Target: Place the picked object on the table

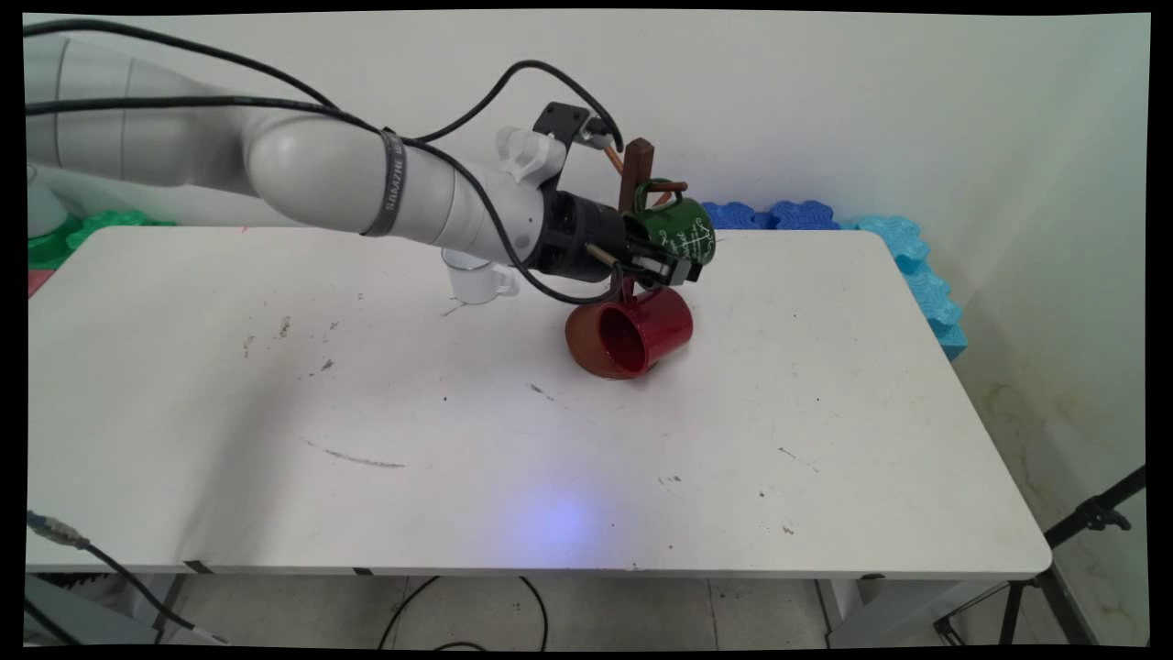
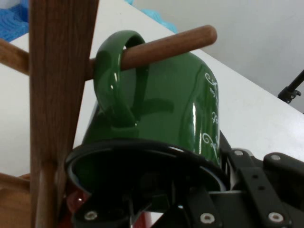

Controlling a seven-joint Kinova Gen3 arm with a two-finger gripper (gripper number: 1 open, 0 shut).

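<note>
The green mug (image 1: pixel 683 231) is gripped at its rim by the gripper (image 1: pixel 662 263), up against the wooden mug tree (image 1: pixel 636 174). Both views reveal the handle (image 2: pixel 114 76) threaded over a wooden peg (image 2: pixel 166 45). Both views reveal the red mug (image 1: pixel 637 332) hung lower down, but only the main view reveals a white mug (image 1: pixel 476 280) behind the arm

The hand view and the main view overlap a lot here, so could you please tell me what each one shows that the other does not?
Both views show the green mug's handle looped over a wooden peg. Only the main view shows the white cup behind the arm. Both show the green mug, wooden mug tree, red mug and tool.
</note>
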